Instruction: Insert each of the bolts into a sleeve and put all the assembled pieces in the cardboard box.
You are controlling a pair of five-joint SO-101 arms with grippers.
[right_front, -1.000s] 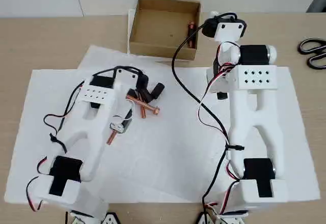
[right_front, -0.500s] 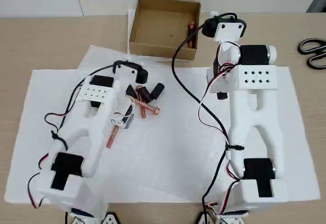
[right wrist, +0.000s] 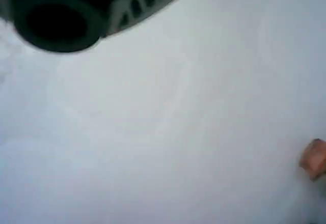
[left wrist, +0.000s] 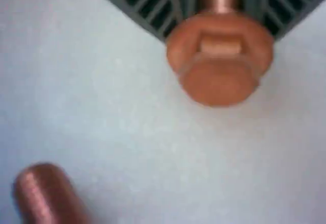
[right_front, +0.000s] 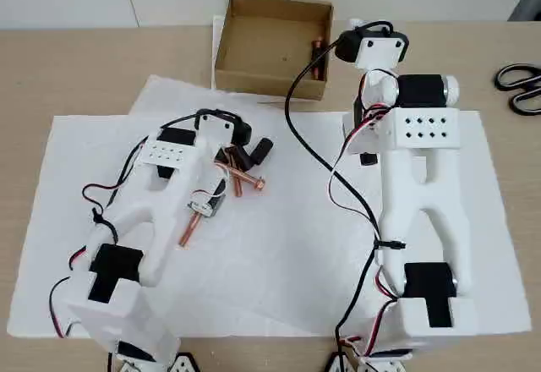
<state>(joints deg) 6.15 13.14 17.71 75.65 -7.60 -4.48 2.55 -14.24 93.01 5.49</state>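
The cardboard box sits at the far side of the desk. The left gripper is clenched on a bolt, and the right gripper seems to grasp a sleeve. I'd line up their axes before pushing.

Bright even overhead light; faint soft shadows.

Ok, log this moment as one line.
left end effector: shut on bolt | right end effector: shut on sleeve | cardboard box: one assembled piece inside
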